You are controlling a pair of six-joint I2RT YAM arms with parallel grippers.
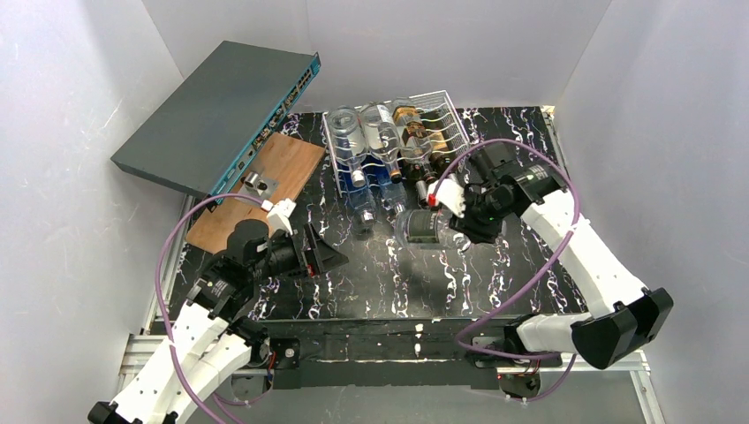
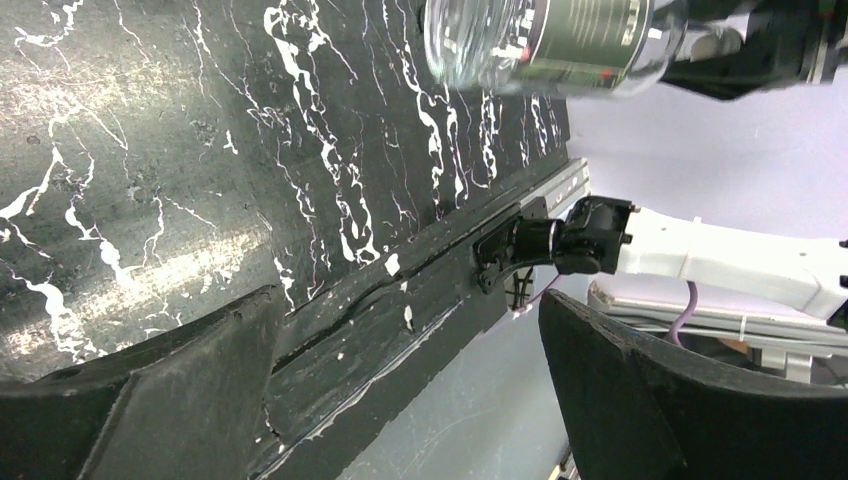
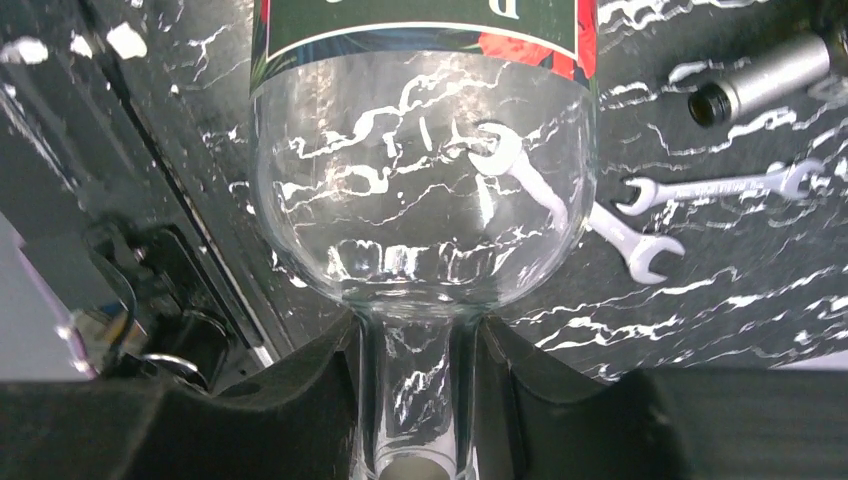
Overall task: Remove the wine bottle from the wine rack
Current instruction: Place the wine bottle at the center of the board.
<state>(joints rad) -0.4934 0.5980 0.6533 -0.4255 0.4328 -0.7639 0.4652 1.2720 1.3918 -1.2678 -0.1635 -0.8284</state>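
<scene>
As it hangs, the wine bottle (image 3: 420,230) looks empty.

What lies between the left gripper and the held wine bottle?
Only bare marbled tabletop, from left gripper to wine bottle; the left wrist view shows it.

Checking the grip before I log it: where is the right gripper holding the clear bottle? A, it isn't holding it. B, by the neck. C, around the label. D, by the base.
B: the right wrist view shows the right gripper closed on either side of the narrow neck of the bottle.
</scene>
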